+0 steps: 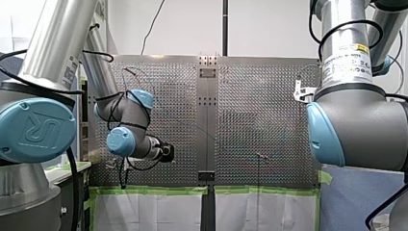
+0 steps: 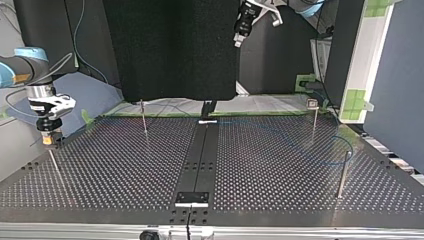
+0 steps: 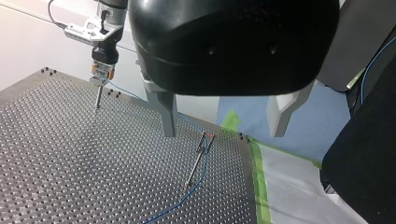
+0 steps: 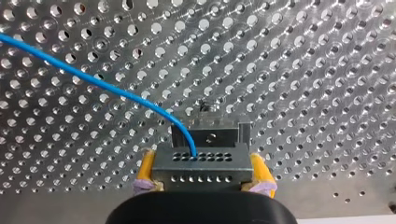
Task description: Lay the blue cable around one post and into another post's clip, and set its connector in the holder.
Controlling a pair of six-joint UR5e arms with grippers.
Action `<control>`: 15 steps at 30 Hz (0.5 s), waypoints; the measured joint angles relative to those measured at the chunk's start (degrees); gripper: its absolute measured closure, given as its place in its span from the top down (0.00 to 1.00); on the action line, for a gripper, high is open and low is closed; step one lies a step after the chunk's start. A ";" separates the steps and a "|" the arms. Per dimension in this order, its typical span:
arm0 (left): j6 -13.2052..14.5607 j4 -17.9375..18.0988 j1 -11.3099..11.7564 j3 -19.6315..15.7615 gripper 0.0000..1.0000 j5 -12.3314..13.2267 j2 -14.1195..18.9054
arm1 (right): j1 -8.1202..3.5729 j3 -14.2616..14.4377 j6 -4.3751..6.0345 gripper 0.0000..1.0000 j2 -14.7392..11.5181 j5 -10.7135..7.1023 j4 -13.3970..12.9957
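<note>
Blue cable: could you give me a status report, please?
Left gripper open, empty. Right gripper shut on connector, by holder. Cable trails from it. Nothing blocking.

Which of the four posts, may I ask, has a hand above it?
The post at the top view's far left: my right hand, holding the connector, tops it; others stand clear.

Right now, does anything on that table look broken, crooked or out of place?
Nothing stands out. The blue cable runs unkinked into the connector, held squarely by the jaws of my right gripper, and the posts look intact.
</note>
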 joint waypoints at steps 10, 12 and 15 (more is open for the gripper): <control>0.01 0.11 0.00 0.00 0.95 -0.67 0.00 | 0.09 -1.19 -0.81 0.00 0.99 -0.46 0.88; 0.01 0.08 0.00 0.00 0.95 -0.87 0.00 | 0.13 -1.40 -0.85 0.00 1.13 -0.57 0.98; 0.01 0.07 0.00 0.00 0.95 -1.01 0.00 | 0.19 -1.69 -0.89 0.00 1.25 -0.70 1.15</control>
